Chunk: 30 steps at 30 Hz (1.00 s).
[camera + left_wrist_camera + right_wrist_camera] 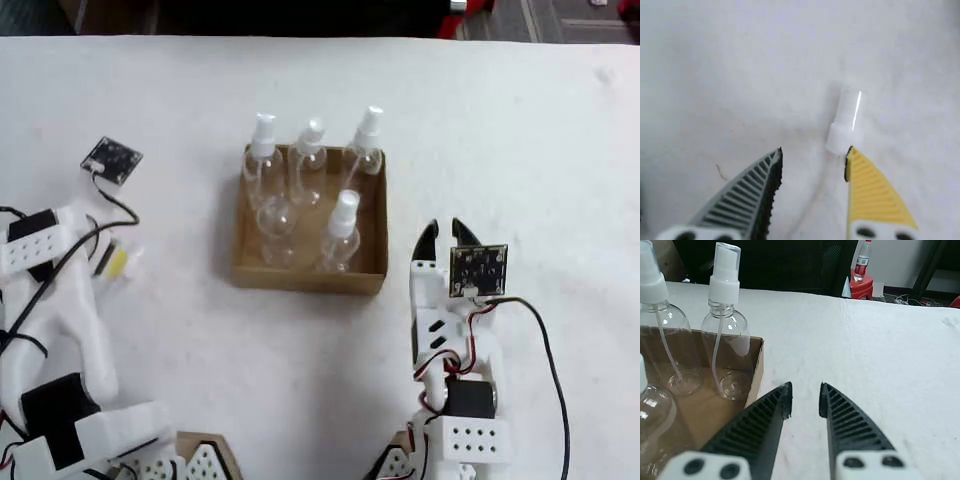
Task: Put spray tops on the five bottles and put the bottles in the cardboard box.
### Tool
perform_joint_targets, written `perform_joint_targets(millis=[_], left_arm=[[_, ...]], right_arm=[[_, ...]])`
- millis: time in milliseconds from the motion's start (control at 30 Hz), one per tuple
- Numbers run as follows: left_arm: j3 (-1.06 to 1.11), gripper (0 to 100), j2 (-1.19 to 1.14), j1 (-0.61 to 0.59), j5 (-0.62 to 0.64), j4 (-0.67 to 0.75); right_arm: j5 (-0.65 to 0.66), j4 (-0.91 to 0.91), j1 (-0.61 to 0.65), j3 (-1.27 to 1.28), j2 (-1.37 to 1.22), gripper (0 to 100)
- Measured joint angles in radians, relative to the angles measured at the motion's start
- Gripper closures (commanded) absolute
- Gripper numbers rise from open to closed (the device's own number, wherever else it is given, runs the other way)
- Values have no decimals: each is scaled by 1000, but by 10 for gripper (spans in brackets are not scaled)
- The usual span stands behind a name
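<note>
All 5 bottles [342, 235] stand in the cardboard box [300, 282], 4 capped and 1 bare-necked. The left hand [812, 155] hangs wide open and empty over the 1 loose spray top [845, 122] lying on the desk [520, 130], probably to fetch it. The right hand [805, 395], slightly parted and holding nothing, sits just beside the box.

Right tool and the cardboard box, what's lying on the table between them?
Nothing, the stretch is bare. The high view shows plain white table between the right tool and the cardboard box.
</note>
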<state>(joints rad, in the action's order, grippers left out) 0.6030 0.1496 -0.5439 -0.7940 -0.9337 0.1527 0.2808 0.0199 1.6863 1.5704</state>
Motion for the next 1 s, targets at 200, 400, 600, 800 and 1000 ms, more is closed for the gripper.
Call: perform_joint_targets(millis=[200, 400, 600, 800, 1000], left_arm=[[-17, 807, -9, 60, -68, 38], [-58, 808, -133, 120, -149, 54], [-241, 824, -353, 123, -72, 23], [-423, 956, -519, 127, -63, -106], [-462, 977, -539, 132, -63, -130]], right_arm=[[0, 0, 0, 0, 0, 921], [0, 0, 0, 0, 0, 921], [0, 0, 0, 0, 0, 921], [0, 0, 0, 0, 0, 921], [0, 0, 0, 0, 0, 921]])
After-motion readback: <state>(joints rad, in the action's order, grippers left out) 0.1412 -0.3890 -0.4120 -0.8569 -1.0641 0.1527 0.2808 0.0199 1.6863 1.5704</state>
